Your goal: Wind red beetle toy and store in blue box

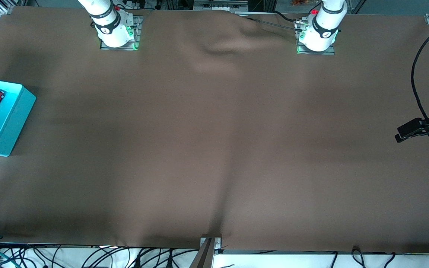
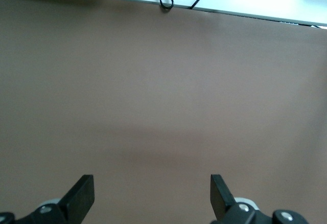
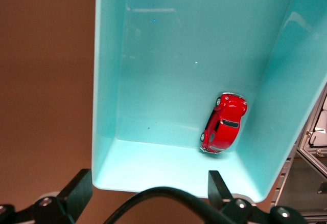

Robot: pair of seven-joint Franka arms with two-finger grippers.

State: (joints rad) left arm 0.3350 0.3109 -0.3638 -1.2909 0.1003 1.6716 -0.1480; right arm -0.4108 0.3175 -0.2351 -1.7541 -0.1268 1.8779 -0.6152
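On the brown table [image 1: 214, 149], the red beetle toy [image 3: 225, 123] lies inside the blue box [image 3: 110, 81] at the right arm's end; the right gripper [image 3: 148, 193] hangs spread over it, seemingly empty, the left gripper [image 2: 152, 196] spread over bare cloth

The brown cloth-covered table [image 1: 214, 149] is lit evenly from above, with soft broad shadows cast along its creases. The glossy turquoise-blue open-top box [image 3: 110, 106] appears overexposed at its near end wall; white edging is blown out in the left wrist view.
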